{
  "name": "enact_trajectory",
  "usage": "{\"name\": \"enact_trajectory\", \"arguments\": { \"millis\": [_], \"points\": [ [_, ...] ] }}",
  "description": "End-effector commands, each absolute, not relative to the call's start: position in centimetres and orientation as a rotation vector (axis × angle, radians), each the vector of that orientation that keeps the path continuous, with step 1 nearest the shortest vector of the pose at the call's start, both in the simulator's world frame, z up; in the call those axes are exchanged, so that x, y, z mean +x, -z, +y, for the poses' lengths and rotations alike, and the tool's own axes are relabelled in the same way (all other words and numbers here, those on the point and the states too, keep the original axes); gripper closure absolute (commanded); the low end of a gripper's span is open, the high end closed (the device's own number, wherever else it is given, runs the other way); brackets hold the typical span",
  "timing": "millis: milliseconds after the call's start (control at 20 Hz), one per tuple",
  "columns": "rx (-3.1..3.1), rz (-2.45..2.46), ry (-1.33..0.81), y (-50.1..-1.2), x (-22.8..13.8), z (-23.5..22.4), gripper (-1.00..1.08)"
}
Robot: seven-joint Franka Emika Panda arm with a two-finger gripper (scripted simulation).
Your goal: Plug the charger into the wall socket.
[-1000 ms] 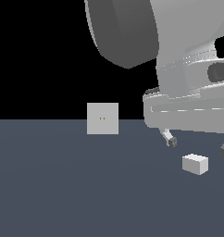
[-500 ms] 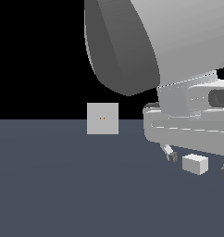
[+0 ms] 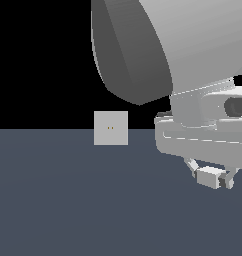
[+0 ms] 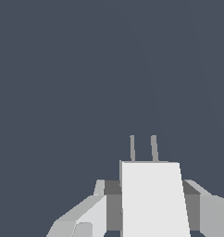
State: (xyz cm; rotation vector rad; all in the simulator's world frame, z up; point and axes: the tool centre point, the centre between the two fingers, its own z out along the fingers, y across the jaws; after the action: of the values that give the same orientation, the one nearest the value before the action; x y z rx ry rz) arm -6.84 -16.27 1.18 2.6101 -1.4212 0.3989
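Fingers straddle charger, socket well apart.

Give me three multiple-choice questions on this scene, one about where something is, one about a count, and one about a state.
1. In the exterior view, the wall socket stands where from the charger?
A. to the exterior view's left
B. to the exterior view's right
C. directly below

2. How many prongs does the charger show?
A. one
B. two
C. four

3. The gripper jaws are:
A. far from the charger
B. flanking the charger
C. touching the socket

Answers: A, the plate sits left; B, two pins in the wrist view; B, a finger each side.
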Motion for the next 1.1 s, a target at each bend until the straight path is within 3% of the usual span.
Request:
{"name": "enact_trajectory", "arguments": {
  "millis": [0, 550, 1050],
  "points": [
    [2.610, -1.421, -0.399, -1.2, -6.8, -16.3, 1.08],
    [2.735, -1.206, -0.422, -3.0, -3.9, -13.0, 1.08],
    [2.964, -0.666, -0.461, -7.2, 0.5, -3.6, 1.08]
  ]
}}
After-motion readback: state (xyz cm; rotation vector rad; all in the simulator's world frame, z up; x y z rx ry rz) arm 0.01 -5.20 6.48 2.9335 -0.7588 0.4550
